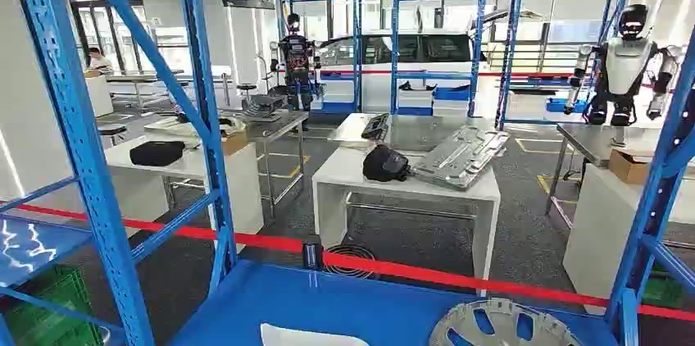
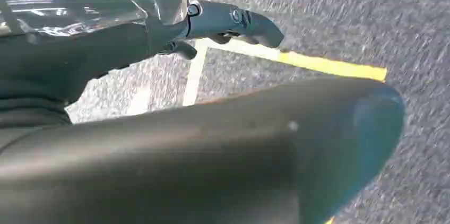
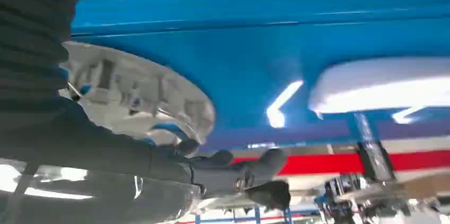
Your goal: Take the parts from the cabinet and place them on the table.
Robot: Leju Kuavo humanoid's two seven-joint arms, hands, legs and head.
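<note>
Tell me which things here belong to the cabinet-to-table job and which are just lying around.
Job:
silver wheel cover on blue cabinet shelf
white part beside it
white table ahead
right hand short of the wheel cover

Lying about:
green crate
cardboard box
standing robot

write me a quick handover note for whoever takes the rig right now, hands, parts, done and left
Left hand: hangs over the grey floor, holding nothing, fingers curled.
Right hand: short of the silver wheel cover on the blue cabinet shelf, holding nothing.
A white part lies on the same shelf.
White table ahead, beyond the red tape, carries a metal panel and a black part.
Done: nothing moved by appearance. Left: carry both shelf parts to the table.
</note>
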